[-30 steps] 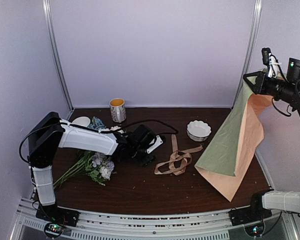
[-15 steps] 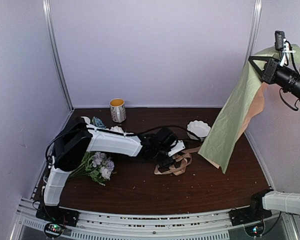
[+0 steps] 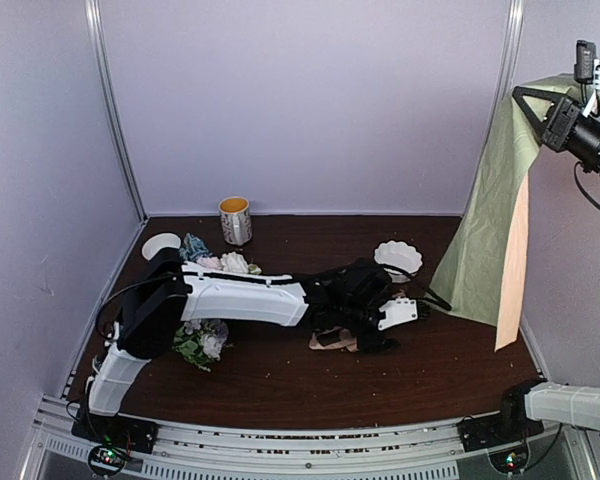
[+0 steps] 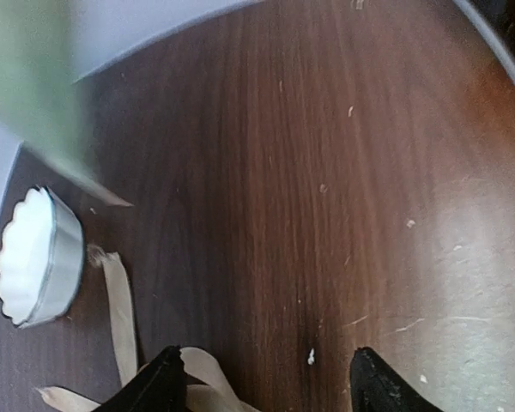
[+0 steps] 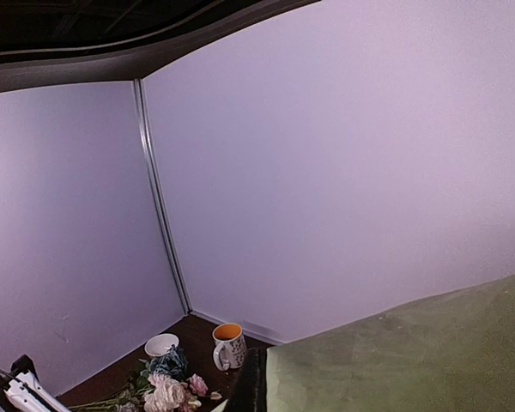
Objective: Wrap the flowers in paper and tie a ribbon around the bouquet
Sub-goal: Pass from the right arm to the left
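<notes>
The paper (image 3: 485,235) hangs high at the right edge, its lower edge near the worktop (image 3: 280,385), pinched at the top by our right fingers (image 3: 528,93), clamped tight. It looks thin, light, floppy and easily creased, so we'd take edges or corners, gently. Our left fingers (image 4: 159,384) stand wide above the ribbon (image 4: 118,296), holding nothing.

Lavender walls (image 3: 310,100), dark wooden table (image 3: 280,385)
</notes>
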Robot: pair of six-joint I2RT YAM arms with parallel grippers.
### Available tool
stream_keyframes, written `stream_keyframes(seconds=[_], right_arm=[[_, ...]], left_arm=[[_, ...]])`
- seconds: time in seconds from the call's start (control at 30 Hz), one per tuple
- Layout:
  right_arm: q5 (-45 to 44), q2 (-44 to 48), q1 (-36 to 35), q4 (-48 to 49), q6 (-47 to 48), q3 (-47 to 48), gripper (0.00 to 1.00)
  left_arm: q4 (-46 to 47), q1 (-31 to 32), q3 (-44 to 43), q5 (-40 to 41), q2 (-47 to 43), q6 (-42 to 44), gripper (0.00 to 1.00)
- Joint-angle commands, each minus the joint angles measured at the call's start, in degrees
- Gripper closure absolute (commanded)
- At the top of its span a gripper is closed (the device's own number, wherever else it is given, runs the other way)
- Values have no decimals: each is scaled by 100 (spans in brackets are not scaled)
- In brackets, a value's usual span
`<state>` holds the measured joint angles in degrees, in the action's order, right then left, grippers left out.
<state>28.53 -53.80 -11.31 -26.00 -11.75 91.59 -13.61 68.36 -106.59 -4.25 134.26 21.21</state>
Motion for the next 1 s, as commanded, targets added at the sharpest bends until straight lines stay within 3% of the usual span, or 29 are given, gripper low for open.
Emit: stream_keyframes(seconds=[0.0, 0.17, 0.27, 0.5, 0.7, 0.97], right_arm=[[72, -209, -191, 231, -238, 197, 100], [-609, -452, -991, 120, -90, 339, 100], [-1400, -648, -1814, 130, 105, 391, 100], [-3676, -1469, -3567, 38, 675, 834, 100], [-5034, -2364, -4593, 218, 1019, 1260, 100], [-5360, -3265, -5031, 329, 1158, 1776, 100]], left_arm=[[1298, -296, 1144, -715, -1523, -295, 32], [2126, -847, 3220, -374, -3441, -945, 28], [1921, -866, 3940, 184, -4637, -764, 21], [647, -912, 3609, 659, -6582, -1606, 9], [-92, -824, 2764, 185, -6516, -2466, 3], [-152, -798, 2624, -170, -6091, -2528, 2]])
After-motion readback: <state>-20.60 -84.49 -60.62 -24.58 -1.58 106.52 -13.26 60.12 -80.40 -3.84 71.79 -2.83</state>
